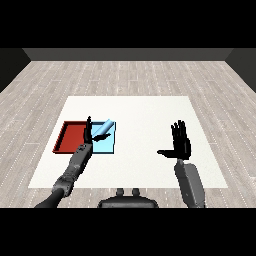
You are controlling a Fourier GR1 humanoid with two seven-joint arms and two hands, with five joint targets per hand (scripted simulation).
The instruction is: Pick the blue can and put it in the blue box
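Head view, near to far. Right hand hovers over the white rectangular worktop, fingers spread and straight, holding nothing. Left hand reaches over the flat light blue tray, beside the flat red tray. The pale blue cylindrical can lies tilted over the blue tray's far part, against the left hand's thumb side; whether the fingers curl round it cannot be told. Judged step: placing. The can is best lowered within the rim before letting go.

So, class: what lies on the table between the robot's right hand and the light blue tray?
Nothing: in the head view, only bare white table separates the right hand from the light blue tray.
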